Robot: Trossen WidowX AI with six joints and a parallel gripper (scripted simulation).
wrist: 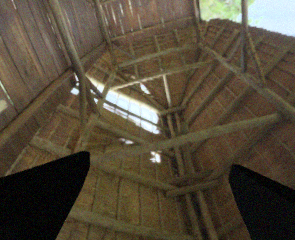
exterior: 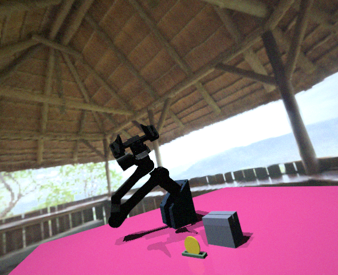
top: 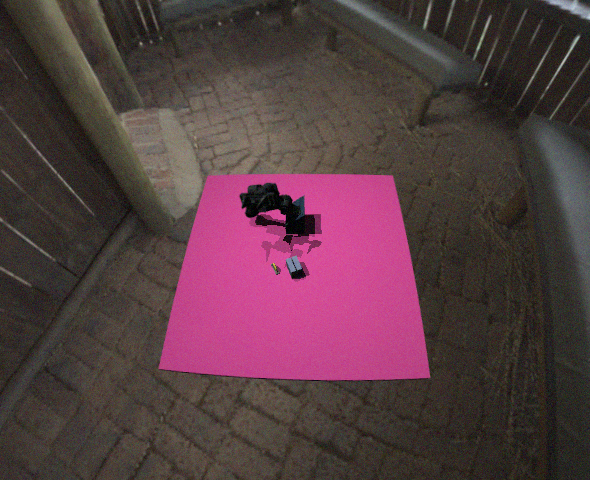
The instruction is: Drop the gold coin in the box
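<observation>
On the pink mat [exterior: 281, 231], coin [exterior: 191, 244] stands in holder [exterior: 194, 254] beside closed box [exterior: 222, 228]; claw [exterior: 134, 140] spread.

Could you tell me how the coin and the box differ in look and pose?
The coin is a thin yellow disc; the box is a grey block. The coin stands on edge in a green holder; the box sits flat on the mat. Both are untouched, apart from the arm.

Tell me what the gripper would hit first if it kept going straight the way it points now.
Likely nothing nearby: the open gripper points upward, and the wrist view shows only the roof beams between its fingers. The coin and box sit below.
</observation>
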